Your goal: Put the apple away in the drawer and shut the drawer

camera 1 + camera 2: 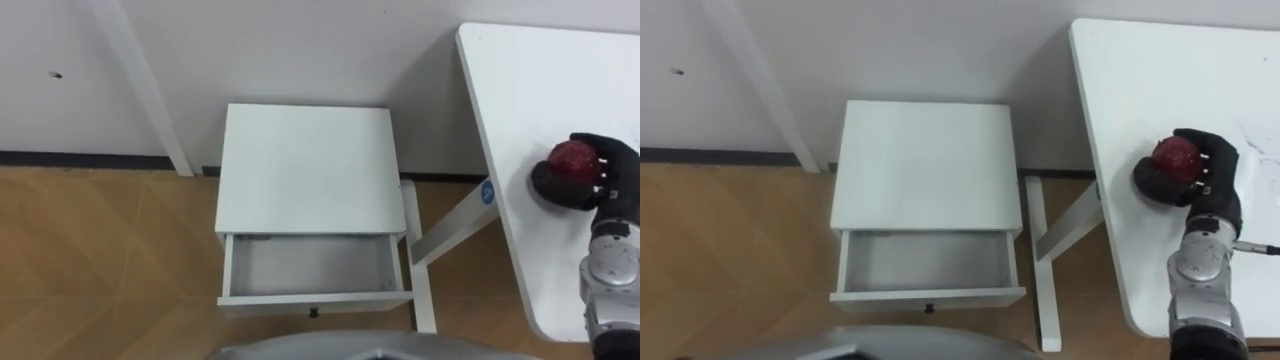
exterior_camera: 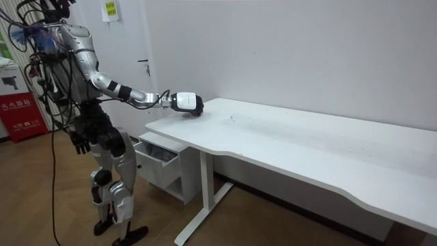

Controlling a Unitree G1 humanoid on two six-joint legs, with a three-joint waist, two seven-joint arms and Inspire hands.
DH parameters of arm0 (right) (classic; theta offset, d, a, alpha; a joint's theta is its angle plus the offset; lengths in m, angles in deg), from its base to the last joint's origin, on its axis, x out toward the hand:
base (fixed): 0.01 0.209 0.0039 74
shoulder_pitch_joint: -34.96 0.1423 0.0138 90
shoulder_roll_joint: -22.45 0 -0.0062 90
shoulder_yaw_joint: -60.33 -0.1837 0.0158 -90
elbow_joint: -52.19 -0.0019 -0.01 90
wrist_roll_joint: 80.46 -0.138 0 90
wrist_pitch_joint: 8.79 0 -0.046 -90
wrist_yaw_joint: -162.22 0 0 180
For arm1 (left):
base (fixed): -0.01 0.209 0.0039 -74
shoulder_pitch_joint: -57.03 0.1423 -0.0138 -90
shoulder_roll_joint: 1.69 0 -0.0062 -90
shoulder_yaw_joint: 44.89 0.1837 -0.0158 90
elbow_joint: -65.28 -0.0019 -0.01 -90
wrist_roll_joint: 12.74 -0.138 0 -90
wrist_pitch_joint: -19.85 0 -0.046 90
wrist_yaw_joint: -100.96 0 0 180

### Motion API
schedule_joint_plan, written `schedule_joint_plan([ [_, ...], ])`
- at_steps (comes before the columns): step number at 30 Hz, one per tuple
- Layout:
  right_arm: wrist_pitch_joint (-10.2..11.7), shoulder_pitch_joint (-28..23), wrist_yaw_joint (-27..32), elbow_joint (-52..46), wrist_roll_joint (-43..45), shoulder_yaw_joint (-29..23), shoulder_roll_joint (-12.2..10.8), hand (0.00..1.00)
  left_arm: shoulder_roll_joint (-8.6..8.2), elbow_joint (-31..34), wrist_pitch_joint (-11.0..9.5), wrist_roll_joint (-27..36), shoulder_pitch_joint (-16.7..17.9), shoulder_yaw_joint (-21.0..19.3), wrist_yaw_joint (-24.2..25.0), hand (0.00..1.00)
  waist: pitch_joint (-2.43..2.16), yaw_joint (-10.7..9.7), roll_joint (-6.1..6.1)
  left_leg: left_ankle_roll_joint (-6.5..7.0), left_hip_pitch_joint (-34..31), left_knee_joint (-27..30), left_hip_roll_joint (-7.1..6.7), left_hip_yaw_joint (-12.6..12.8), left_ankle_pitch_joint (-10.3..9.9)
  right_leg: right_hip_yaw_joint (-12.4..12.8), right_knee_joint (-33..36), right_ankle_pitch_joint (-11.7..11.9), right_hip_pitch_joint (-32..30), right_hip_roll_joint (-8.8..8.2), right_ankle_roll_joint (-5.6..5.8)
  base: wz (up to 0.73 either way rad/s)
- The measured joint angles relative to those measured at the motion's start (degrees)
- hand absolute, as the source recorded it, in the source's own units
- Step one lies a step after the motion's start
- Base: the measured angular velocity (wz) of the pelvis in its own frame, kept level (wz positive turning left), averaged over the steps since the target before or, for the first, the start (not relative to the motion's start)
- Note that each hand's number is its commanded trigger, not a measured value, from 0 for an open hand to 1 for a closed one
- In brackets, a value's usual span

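Note:
A dark red apple [image 1: 572, 158] [image 1: 1175, 155] lies on the white table [image 1: 540, 80], near its left edge. My right hand [image 1: 598, 172] [image 1: 1200, 168] rests over it with fingers and thumb curled round it. The small white cabinet [image 1: 308, 168] stands against the wall to the left of the table. Its drawer [image 1: 312, 268] [image 1: 928, 264] is pulled open and holds nothing. In the room view I stand beside the cabinet, right arm stretched out to the table's corner [image 2: 186, 102], and my left hand [image 2: 80, 142] hangs at my side.
A white table leg and foot [image 1: 425, 255] stand just right of the drawer. A white door frame stands in the wall left of the cabinet. Wood floor surrounds the cabinet.

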Motion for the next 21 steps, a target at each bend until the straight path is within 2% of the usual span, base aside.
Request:
schedule_joint_plan([
  [4, -0.82, -0.44, 0.09, -2.80, 2.47, 0.34, -0.32, 1.00, 0.00, -0.37, 0.00, -0.13, -0.22, 0.75, -0.95, 0.00, 0.05, 0.21, 0.04, -0.06, -0.08, -0.12, -0.02, 0.14, -0.04, 0.33, 0.00, 0.00, -0.38, 0.07, 0.00, -0.04],
  [6, -1.78, -1.36, 0.19, -5.37, 5.03, 1.32, -0.68, 1.00, 0.16, -0.51, -0.02, -0.11, -0.17, 2.66, -1.10, 0.00, 0.13, 0.30, 0.16, -0.09, -0.15, -0.21, 0.02, 0.14, -0.06, 0.32, 0.03, 0.00, -0.39, 0.12, 0.00, -0.04],
  [9, -3.64, -2.42, 0.79, -9.59, 8.20, 4.74, -1.18, 1.00, 0.22, -0.54, 0.03, -0.06, -0.90, 6.04, -0.71, 0.00, 0.15, 0.60, 0.25, -0.25, -0.67, -0.17, 0.24, 0.62, -0.16, 0.43, 0.09, 0.15, -1.31, 0.31, -0.25, -0.13],
  [10, -4.45, -2.54, 0.77, -11.42, 10.39, 6.03, -1.47, 1.00, 0.16, -0.59, 0.08, -0.11, -1.26, 6.64, -0.29, 0.00, 0.17, 1.36, 0.30, -0.35, -1.27, -0.19, 0.48, 1.39, -0.21, 1.17, 0.02, 0.35, -1.91, 0.53, -0.57, -0.27],
  [15, -5.69, -2.78, 0.54, -17.09, 13.43, 12.75, -2.44, 1.00, 0.16, -0.54, 0.07, -1.13, -3.08, 9.28, -0.42, 0.00, 0.26, 1.88, 0.57, -0.80, -2.06, -0.06, 0.99, 1.87, -0.07, 1.60, 0.06, 0.76, -2.92, 1.17, -1.13, -0.09],
  [19, -6.82, -2.12, 0.40, -20.99, 15.85, 18.87, -2.25, 1.00, 0.22, -0.54, 0.29, -1.35, -4.03, 13.20, -1.27, 0.00, 0.58, 2.62, 1.46, -1.15, -2.26, -0.15, 1.16, 1.83, 0.06, 1.49, 0.01, 0.85, -3.16, 1.53, -1.28, -0.02],
  [21, -8.49, -1.11, -3.35, -20.48, 15.21, 23.17, -2.47, 1.00, 0.16, -0.61, 0.62, -1.32, -4.81, 14.85, -1.50, 0.00, 0.83, 3.76, 1.81, -1.24, -2.39, -0.19, 1.20, 1.68, 0.12, 1.29, 0.00, 0.87, -3.23, 1.59, -1.31, 0.06],
])
